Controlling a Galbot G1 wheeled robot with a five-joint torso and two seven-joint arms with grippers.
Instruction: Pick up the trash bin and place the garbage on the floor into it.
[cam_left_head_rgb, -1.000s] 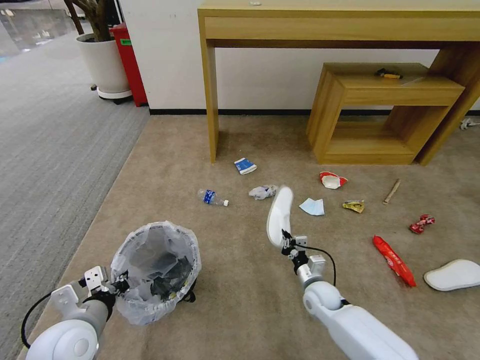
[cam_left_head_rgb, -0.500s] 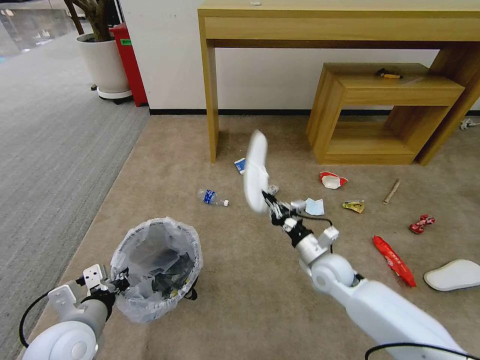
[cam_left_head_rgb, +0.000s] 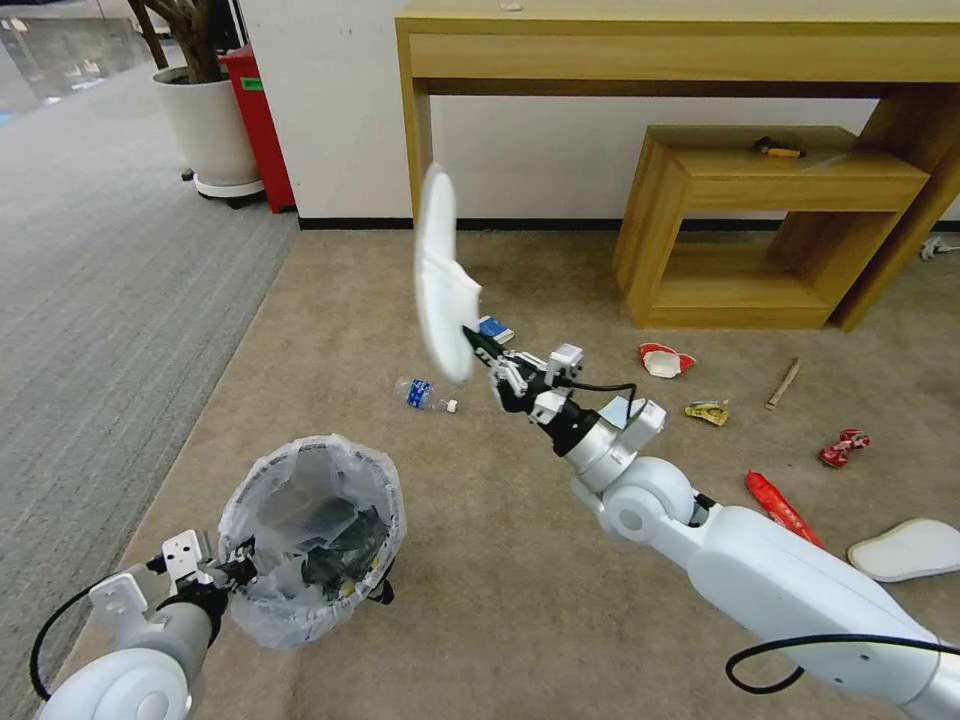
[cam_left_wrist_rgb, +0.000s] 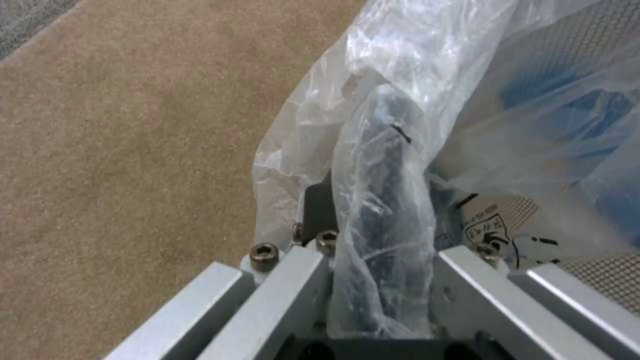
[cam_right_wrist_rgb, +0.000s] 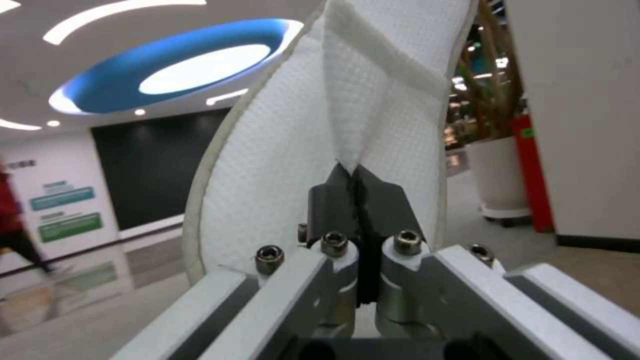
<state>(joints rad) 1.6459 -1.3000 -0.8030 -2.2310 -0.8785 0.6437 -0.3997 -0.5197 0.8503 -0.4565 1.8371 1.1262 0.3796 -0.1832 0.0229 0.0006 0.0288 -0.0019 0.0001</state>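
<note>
Beige carpet floor (cam_left_head_rgb: 330, 330) runs up to a white wall, with a wooden bench (cam_left_head_rgb: 680, 45) and a lower wooden shelf unit (cam_left_head_rgb: 760, 230) at the far side. The left end effector (cam_left_head_rgb: 232, 572), low at the near left, is clamped on the rim of the trash bin (cam_left_head_rgb: 310, 535), pinching the crinkled plastic liner (cam_left_wrist_rgb: 380, 200) between its fingers. The right end effector (cam_left_head_rgb: 478, 347) is raised above the middle of the floor, jaws closed tight on the strap of a white slipper (cam_left_head_rgb: 438, 275), which stands upright in the air. A second slipper (cam_left_head_rgb: 905, 548) lies at the near right, beside a red wrapper (cam_left_head_rgb: 785, 510). A small plastic bottle (cam_left_head_rgb: 425, 394) lies beyond the bin.
</note>
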